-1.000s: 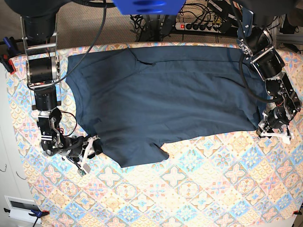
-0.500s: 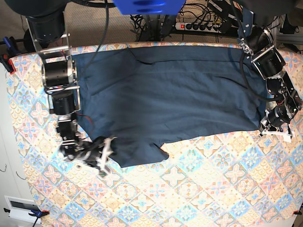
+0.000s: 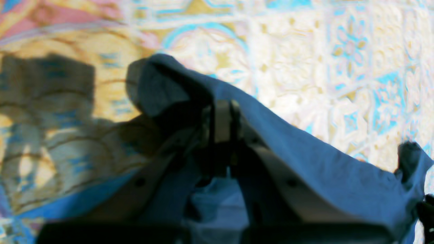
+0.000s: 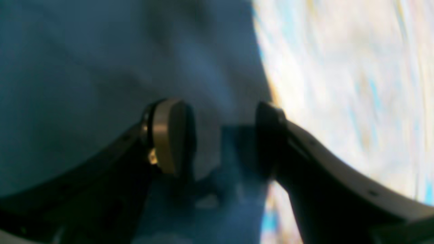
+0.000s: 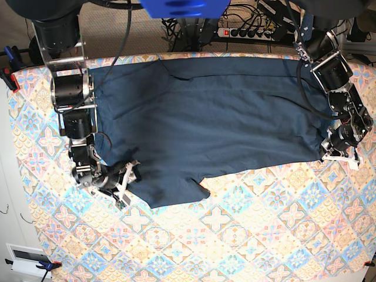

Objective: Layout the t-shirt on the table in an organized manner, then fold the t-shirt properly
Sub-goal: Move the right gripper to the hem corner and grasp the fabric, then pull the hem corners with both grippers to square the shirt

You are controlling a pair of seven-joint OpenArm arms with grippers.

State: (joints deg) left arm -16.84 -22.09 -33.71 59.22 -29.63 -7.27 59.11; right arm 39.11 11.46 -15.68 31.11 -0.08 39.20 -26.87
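While the t-shirt's [image 5: 205, 123] corner is pinched shut by the left gripper [image 3: 222, 118], its edge is straddled by the right gripper's [image 4: 220, 135] parted, empty jaws.

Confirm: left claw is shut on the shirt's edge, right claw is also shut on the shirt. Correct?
Half right. The left claw is shut on the t-shirt, but the right wrist view shows the right claw open, fingers apart over the fabric at its edge, gripping nothing.
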